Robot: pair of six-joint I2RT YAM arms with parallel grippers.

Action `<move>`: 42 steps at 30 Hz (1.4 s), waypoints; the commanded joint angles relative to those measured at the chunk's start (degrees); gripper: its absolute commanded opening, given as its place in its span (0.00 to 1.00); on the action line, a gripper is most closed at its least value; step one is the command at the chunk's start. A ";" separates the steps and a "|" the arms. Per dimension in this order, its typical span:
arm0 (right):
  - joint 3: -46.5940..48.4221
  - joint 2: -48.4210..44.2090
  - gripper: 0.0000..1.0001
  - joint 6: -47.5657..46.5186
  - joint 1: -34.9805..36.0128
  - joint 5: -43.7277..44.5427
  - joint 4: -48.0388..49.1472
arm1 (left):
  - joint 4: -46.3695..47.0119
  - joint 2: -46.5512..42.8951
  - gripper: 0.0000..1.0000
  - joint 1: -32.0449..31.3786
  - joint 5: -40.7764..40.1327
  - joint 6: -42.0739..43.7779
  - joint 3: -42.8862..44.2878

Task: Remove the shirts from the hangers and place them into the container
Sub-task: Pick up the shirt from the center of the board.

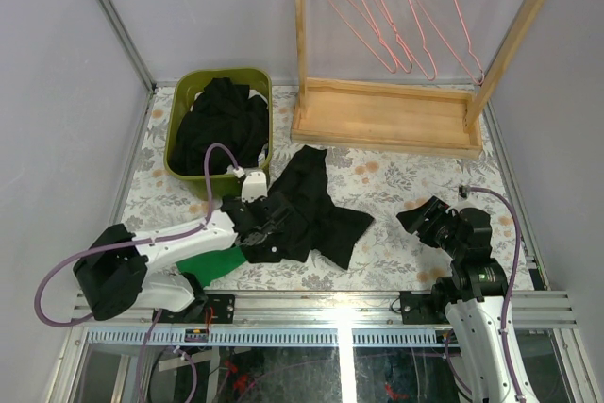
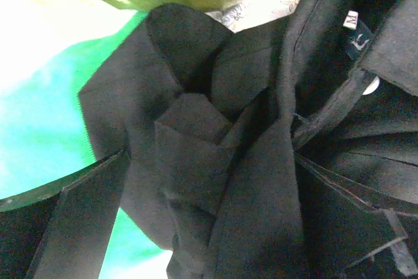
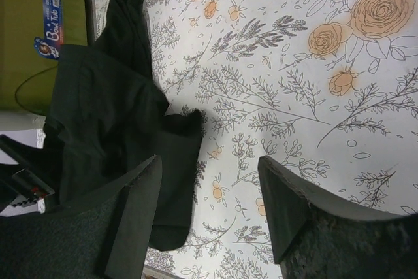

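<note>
A black shirt (image 1: 307, 205) lies spread on the floral table; its collar and size label show in the left wrist view (image 2: 353, 31). My left gripper (image 1: 257, 224) is down on its left part, open, with bunched black fabric (image 2: 209, 161) between the wide-apart fingers. A second black shirt (image 1: 226, 120) lies in the olive-green container (image 1: 222, 73). Several bare pink hangers (image 1: 390, 65) hang on the rack at the back. My right gripper (image 1: 420, 217) (image 3: 209, 161) hovers open and empty over the table, just right of the shirt's sleeve (image 3: 170, 181).
The wooden rack base (image 1: 387, 115) stands behind the shirt, right of the container. A flat green cloth (image 1: 212, 264) (image 2: 46, 115) lies under the left arm near the front edge. The container's wall (image 3: 32, 37) shows far left in the right wrist view.
</note>
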 commanded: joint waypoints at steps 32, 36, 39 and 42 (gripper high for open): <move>0.58 0.74 0.70 -1.04 -0.08 -2.16 2.40 | 0.18 6.33 0.19 -10.09 -0.38 9.25 13.65; 0.59 0.75 0.70 -1.02 -0.11 -2.15 2.40 | -1.75 10.00 0.29 -10.70 -0.89 9.03 16.35; 0.54 0.75 0.71 -1.05 -0.08 -2.25 2.32 | 0.83 12.48 0.33 -10.75 3.46 11.82 16.08; 0.60 0.76 0.71 -0.98 -0.08 -2.25 2.31 | 5.45 14.81 0.41 -10.80 12.15 14.75 15.68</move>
